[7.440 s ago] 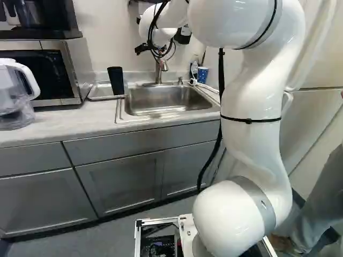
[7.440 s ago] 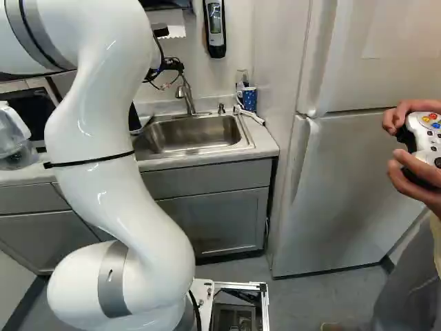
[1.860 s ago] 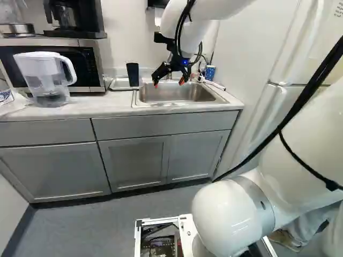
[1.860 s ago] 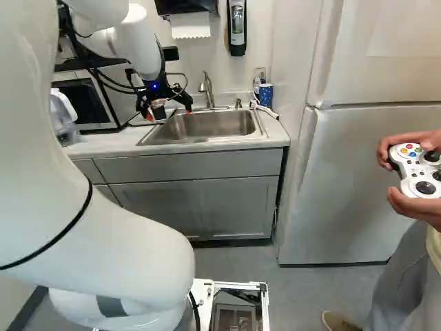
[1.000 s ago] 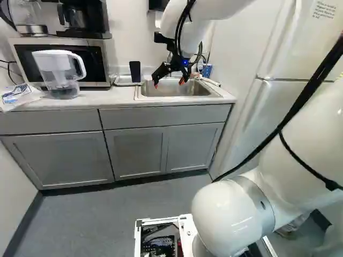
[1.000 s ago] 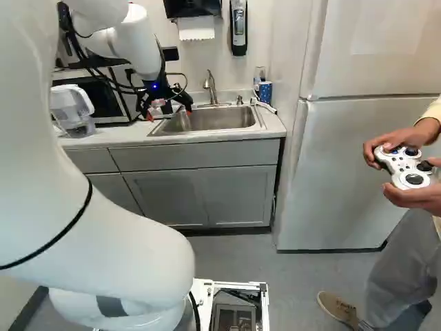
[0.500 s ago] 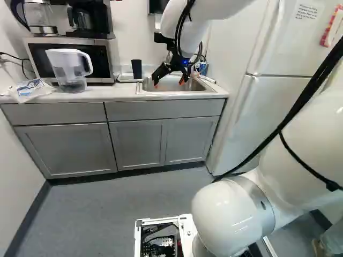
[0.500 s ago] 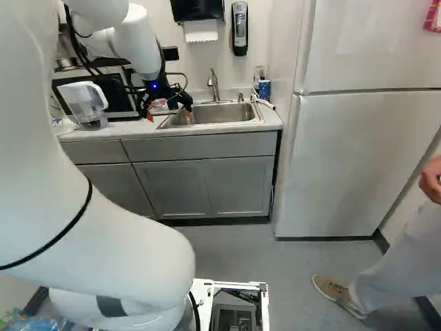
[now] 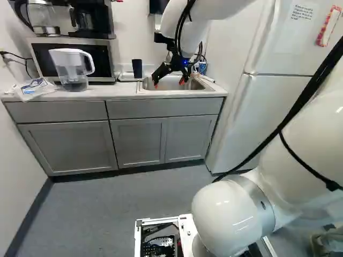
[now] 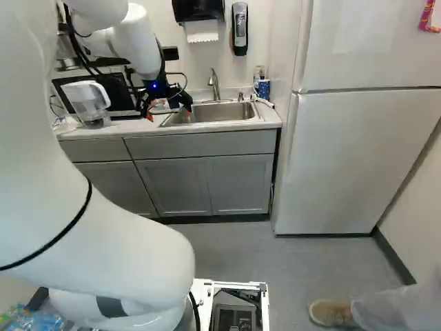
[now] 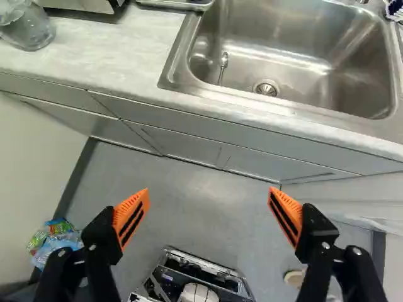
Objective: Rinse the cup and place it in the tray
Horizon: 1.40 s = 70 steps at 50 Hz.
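Wide open and empty, my gripper [image 9: 169,82] hangs in front of the sink in the left base view. In the wrist view the gripper [image 11: 209,192] has its orange pads far apart, with floor between them and the sink [image 11: 277,60] ahead. A dark tumbler [image 9: 137,68] stands upright at the metal tray [image 9: 127,76], beside the sink. Across the sink, near the wall, is a blue patterned cup [image 10: 264,88], partly seen in the wrist view too. A small spoon-like utensil [image 11: 223,61] lies in the basin by the drain.
The faucet [image 10: 214,84] rises behind the sink. A water pitcher [image 9: 72,69] stands before the microwave [image 9: 47,59] on the counter [image 9: 102,95]. Right of the counter is the fridge [image 10: 358,158]. A person's shoe [image 10: 331,313] shows on the floor; bagged items [image 11: 55,242] lie by the wall.
The base has moved back from the counter, so the scene has shrunk in both base views. Over the last second the arm keeps its pose, its gripper still open; earlier it swung lower and opened out.
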Available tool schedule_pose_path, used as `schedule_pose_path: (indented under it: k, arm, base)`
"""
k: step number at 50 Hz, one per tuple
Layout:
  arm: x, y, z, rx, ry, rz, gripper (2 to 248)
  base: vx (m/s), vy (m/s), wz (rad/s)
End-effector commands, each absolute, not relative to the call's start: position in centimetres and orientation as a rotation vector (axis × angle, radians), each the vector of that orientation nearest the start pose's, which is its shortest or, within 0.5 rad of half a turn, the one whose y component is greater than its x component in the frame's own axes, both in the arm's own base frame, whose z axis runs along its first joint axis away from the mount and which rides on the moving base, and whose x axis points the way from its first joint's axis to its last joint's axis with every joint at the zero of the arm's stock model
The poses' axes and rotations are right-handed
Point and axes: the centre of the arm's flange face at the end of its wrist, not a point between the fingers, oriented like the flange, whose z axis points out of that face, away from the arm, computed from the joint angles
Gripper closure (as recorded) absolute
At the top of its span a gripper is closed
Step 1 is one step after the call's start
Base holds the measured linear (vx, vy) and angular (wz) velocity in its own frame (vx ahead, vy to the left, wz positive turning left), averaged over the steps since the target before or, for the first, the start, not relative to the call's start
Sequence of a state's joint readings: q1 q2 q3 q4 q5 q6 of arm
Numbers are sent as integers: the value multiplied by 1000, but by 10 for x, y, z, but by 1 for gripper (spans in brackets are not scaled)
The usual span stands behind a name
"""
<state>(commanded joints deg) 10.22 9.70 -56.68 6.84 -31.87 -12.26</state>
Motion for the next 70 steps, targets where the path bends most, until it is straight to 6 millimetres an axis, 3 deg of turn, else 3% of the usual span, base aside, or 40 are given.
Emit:
schedule_pose_path:
  k: [34, 70]
  arm:
    - [428, 81, 633, -2888, -437, -933, 3]
    - [424, 68, 594, -2879, -365, -1051, 3]
  base:
    - [0, 0, 0]
    - [0, 0, 0]
